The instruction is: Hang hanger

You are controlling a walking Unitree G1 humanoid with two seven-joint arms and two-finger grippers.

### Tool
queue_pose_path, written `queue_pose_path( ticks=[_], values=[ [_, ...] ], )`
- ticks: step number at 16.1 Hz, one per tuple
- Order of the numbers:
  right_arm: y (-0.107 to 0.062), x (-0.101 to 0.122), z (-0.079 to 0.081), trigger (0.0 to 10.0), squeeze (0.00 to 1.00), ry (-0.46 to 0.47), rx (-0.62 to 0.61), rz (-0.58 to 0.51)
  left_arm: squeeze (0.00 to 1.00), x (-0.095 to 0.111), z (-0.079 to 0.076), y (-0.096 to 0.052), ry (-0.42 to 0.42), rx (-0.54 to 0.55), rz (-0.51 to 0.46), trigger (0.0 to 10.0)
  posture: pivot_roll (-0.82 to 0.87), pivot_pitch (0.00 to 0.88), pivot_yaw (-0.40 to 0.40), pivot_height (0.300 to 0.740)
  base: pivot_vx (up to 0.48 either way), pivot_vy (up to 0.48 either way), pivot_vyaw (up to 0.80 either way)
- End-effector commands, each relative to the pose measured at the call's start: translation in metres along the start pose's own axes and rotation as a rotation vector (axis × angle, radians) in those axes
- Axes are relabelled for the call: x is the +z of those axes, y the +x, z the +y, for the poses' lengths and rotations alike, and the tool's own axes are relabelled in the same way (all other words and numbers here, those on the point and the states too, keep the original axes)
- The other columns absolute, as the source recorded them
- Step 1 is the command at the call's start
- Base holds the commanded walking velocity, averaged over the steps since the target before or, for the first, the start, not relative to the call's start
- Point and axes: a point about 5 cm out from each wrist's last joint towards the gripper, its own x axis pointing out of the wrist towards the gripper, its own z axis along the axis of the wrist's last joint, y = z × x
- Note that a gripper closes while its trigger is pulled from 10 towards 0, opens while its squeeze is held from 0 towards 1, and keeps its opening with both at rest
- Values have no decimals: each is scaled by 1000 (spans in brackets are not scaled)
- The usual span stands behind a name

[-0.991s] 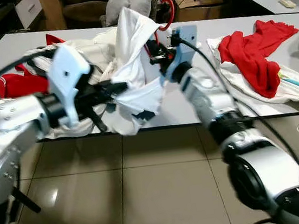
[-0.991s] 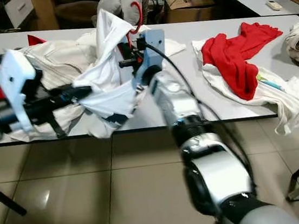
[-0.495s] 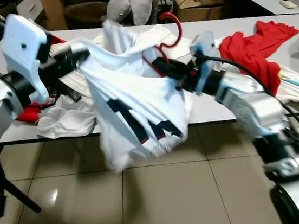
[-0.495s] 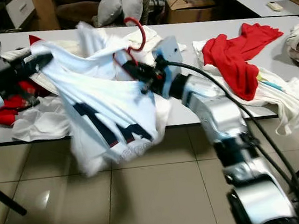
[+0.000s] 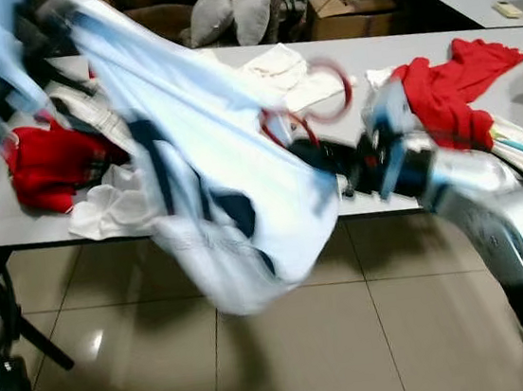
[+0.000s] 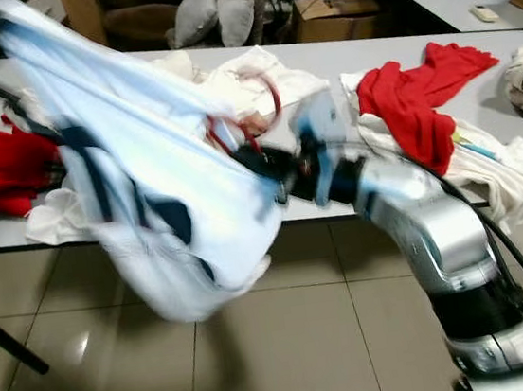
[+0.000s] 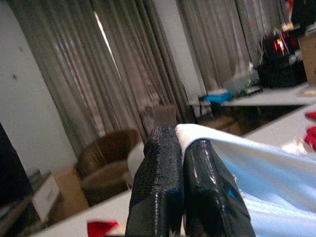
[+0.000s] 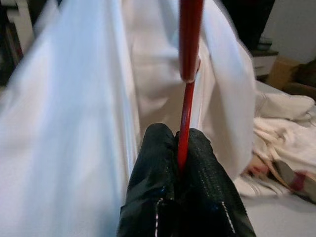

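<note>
From the right wrist you look straight along the right gripper (image 8: 180,153), whose two black fingers (image 8: 153,163) are pressed together around a thin red hanger (image 8: 186,98). The red wire rises from between the fingertips and meets a thicker red part higher up, which runs out of sight. Behind and beside it hangs a white shirt (image 8: 74,128), its pale cloth draped in long folds on both sides of the wire, blurred on the near side. Past the shirt, more white clothes (image 8: 281,133) lie heaped on a grey table (image 8: 276,217). A brown cardboard box (image 8: 280,71) sits further back, near a white cabinet (image 8: 261,61).
</note>
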Motion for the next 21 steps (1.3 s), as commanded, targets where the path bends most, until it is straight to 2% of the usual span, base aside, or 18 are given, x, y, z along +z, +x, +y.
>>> queue_pose_path(
  ticks=[1,3,4,5,6,7,10,11,12,14,15,16,17,18,20,21],
  values=[
    [-5,-22,4,10000,0,34,-25,114,0,15,33,-12,60,183,-40,0,17,0,-7,740,0,0,0],
    [1,-22,6,10000,0,50,-44,97,0,13,29,-12,63,154,-25,0,17,0,-10,740,0,0,0],
    [5,-18,5,10000,0,64,-75,69,0,6,15,-12,28,74,6,0,18,0,-10,740,0,0,0],
    [5,-18,5,10000,0,64,-75,69,0,6,15,-12,28,74,6,0,18,0,-10,740,0,0,0],
    [10,-12,0,10000,0,76,-128,20,0,-11,-15,-19,-17,-82,80,0,18,0,-8,740,0,0,0],
    [13,-8,-1,10000,0,83,-136,-10,0,-24,-35,-28,-57,-143,137,0,17,0,-6,740,0,0,0],
    [14,-6,3,10000,0,73,-83,-25,0,-37,-44,-42,-74,-100,197,0,26,0,-19,740,0,0,0],
    [13,-9,9,10000,0,65,-22,4,0,-40,-49,-48,-79,-85,204,0,33,0,-26,740,0,0,0],
    [12,-21,15,10000,0,29,28,113,0,-36,-56,-49,-99,-83,166,0,36,0,-30,740,0,0,0],
    [12,-48,11,10000,0,-157,-28,313,0,-25,-54,-44,-113,-37,106,0,43,0,-31,740,0,0,0],
    [8,-61,18,10000,0,-195,38,403,0,-17,-50,-40,-111,-11,78,0,41,0,-26,740,0,0,0],
    [4,-65,22,10000,0,-196,62,442,0,-14,-50,-40,-112,-33,88,0,39,0,-21,740,0,0,0],
    [-1,-66,27,10000,0,-173,114,463,0,-19,-56,-43,-103,-102,156,0,35,0,-15,740,0,0,0],
    [-3,-66,28,10000,0,-190,129,470,0,-21,-57,-44,-103,-118,177,0,34,0,-14,740,0,0,0],
    [-11,-52,46,10000,0,-80,298,342,0,-39,-67,-54,-29,-188,311,157,31,0,-11,740,0,0,0],
    [-12,-42,49,10000,0,-48,324,291,0,-46,-67,-57,5,-196,360,39,30,0,-9,740,0,0,0]
  ],
)
